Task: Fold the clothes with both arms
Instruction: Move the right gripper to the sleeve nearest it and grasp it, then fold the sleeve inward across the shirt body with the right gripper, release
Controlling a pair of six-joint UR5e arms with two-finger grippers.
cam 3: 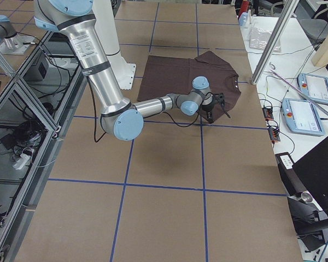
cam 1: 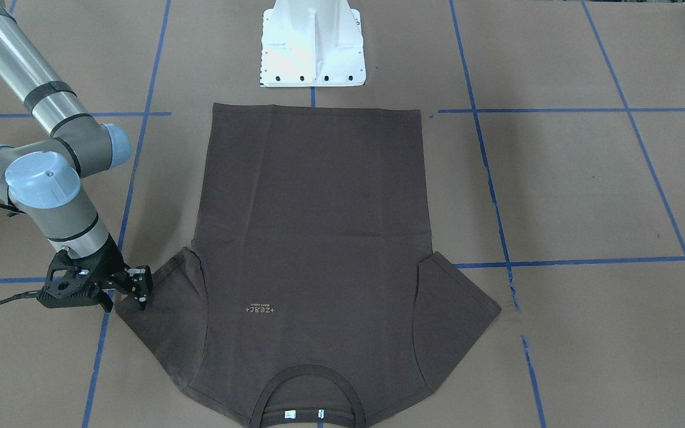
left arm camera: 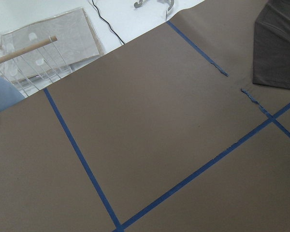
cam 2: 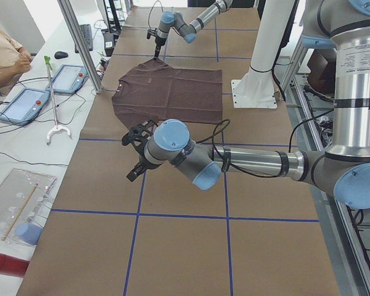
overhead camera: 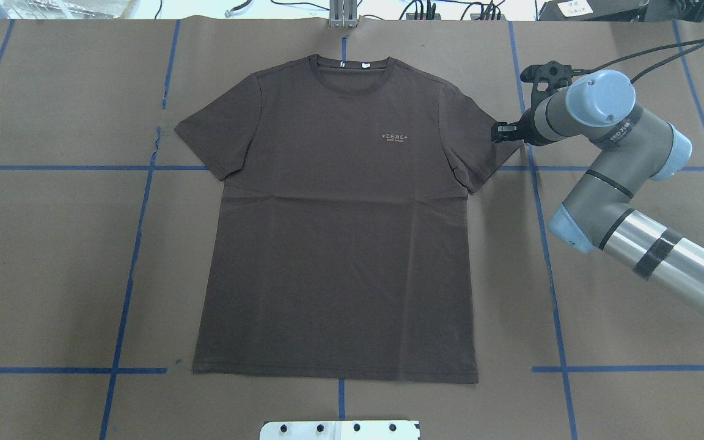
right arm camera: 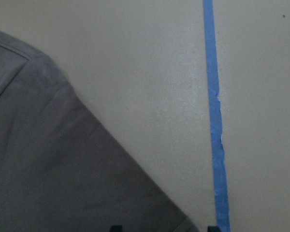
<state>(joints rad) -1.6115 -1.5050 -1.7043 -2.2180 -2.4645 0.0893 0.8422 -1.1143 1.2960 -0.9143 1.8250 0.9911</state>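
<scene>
The overhead view looks forward and down from behind the robot, white pedestal [overhead camera: 340, 429] at its lower edge; the front-facing one looks back steeply — both share the whole T-shirt [overhead camera: 340, 214]. Side views look along the table [cam 2: 185, 246] from either end. Wrist cameras sit close — the right nearest, over a sleeve [right arm camera: 63, 169].

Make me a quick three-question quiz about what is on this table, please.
1. True or false: the T-shirt is already folded in half.
2. Which part of the T-shirt is the right gripper closest to? A) the bottom hem B) a sleeve C) the chest print
3. Fill the gap: the collar lies on the side ___ the robot's white base (nearest / farthest from).

Key: 1 false, it lies flat and spread out; 2 B; 3 farthest from.
</scene>
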